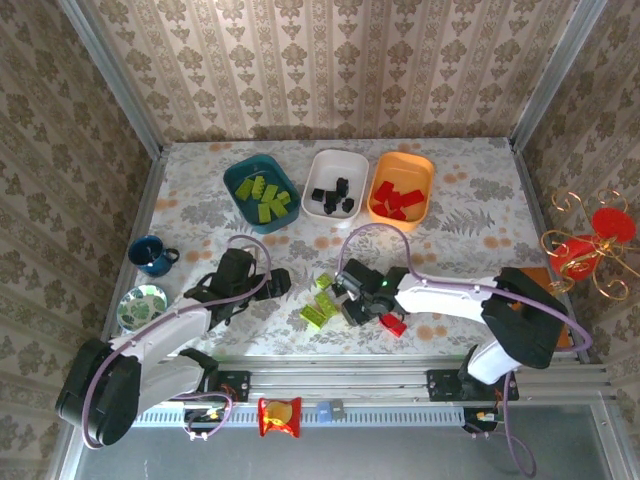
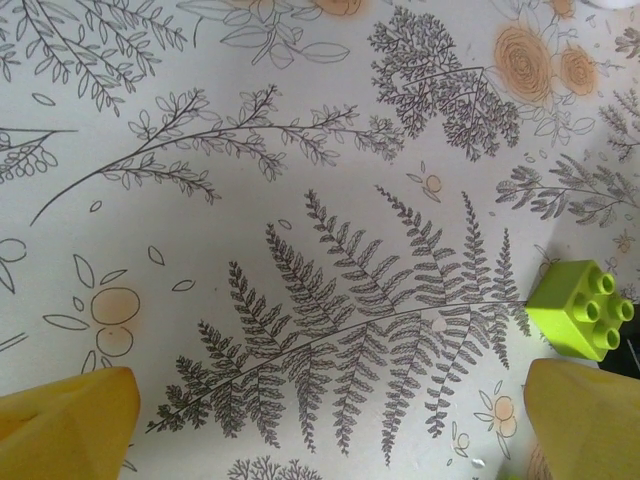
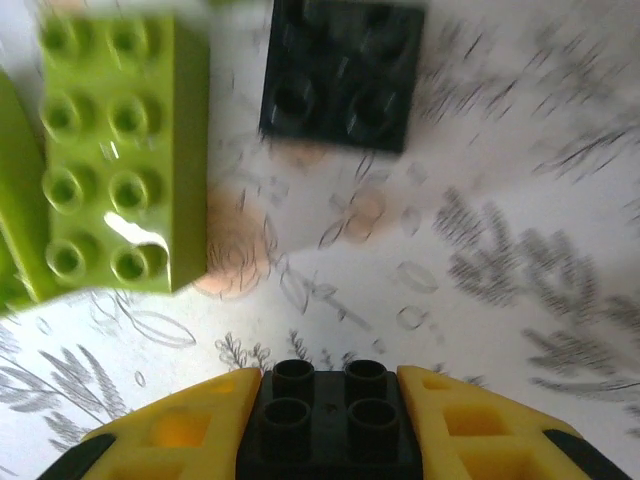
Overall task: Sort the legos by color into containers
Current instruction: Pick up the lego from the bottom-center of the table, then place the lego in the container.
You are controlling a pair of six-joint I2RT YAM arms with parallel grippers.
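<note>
The right claw is clamped on a black brick. The brick is square, two studs by two, with its studs facing the wrist camera and a yellow finger against each side. Ahead on the tabletop lies a long green brick, glossy, two studs by four, its long axis running away from the claw. Beside it sits a second black brick. The left claw hangs wide open and empty, with a short green brick near one finger. At the far side stand the teal tray, white tray and orange tray.
</note>
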